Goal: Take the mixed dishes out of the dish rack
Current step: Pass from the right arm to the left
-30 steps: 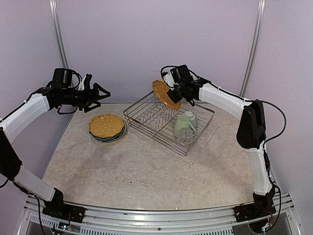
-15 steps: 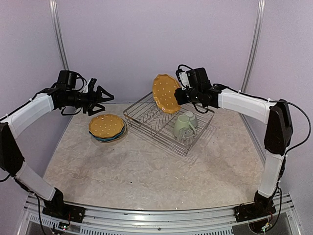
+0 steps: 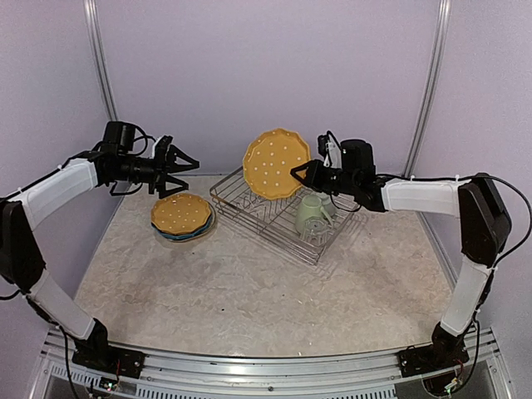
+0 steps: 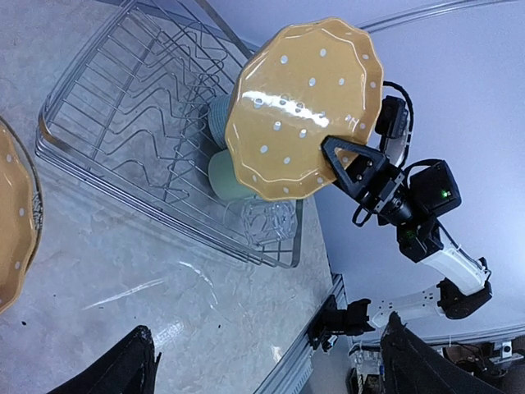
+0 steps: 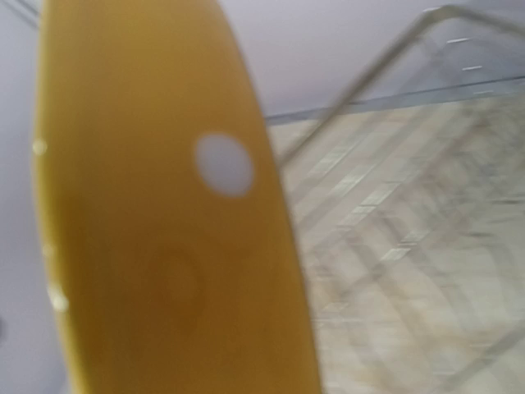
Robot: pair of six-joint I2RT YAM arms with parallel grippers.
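Glossy orange plate (image 4: 299,107), shiny metal wire rack (image 4: 164,205) — matt marbled table (image 3: 249,299)

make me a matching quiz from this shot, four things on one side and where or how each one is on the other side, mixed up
Things
1. upright orange plate
2. flat orange plate
3. green mug
4. left gripper

Places or states
a. inside the dish rack
b. open, holding nothing
c. pinched at its rim by the right gripper, above the rack
d. topping a stack on the table

Pairs: 1-c, 2-d, 3-a, 4-b
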